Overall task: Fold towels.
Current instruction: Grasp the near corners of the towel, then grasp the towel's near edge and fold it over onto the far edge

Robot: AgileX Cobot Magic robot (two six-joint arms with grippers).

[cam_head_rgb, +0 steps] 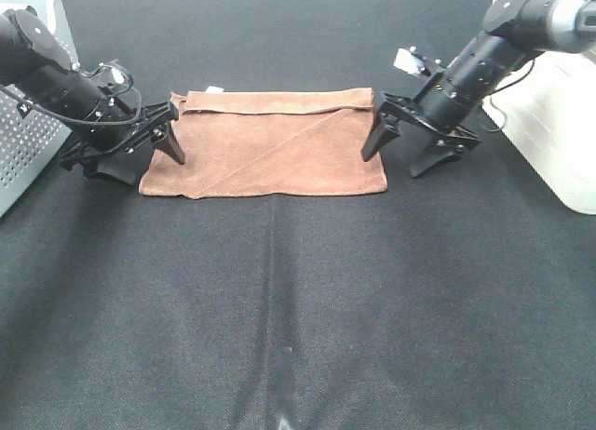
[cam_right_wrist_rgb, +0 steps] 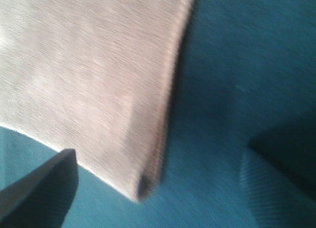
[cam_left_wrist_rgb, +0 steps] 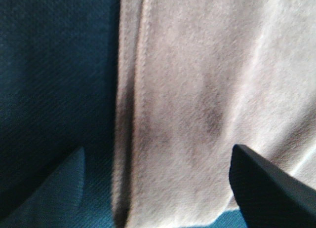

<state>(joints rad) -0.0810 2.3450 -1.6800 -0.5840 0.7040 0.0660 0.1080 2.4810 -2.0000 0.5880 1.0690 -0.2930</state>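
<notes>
- The brown towel [cam_head_rgb: 270, 155] lies flat on the black table cloth [cam_head_rgb: 298, 309], in the far half of the table and about in the middle from side to side.
- It looks folded over. A thin strip runs along its far long edge, and a slanted line crosses the top layer.
- A tiny white tag [cam_head_rgb: 214, 89] peeks out at the far edge, near the left corner.
- The left pincer [cam_head_rgb: 149, 162] sits at the towel's left short edge. Its fingers are spread wide.
- In the left wrist view, one dark finger [cam_left_wrist_rgb: 271, 188] hangs over the towel [cam_left_wrist_rgb: 207, 90]. The other is a blur over the bare cloth, and the towel's stitched edge runs between them.
- The right pincer [cam_head_rgb: 396, 158] sits at the towel's right short edge. Its fingers are spread wide too.
- In the right wrist view, one finger [cam_right_wrist_rgb: 39, 193] is by the towel's corner and the other is over the bare cloth. The folded edge of the towel [cam_right_wrist_rgb: 89, 75] lies between them.
- Neither pincer is squeezing the towel. I cannot tell if any fingertip touches it.
- The towel lies between the two pincers, one at each short end.
</notes>
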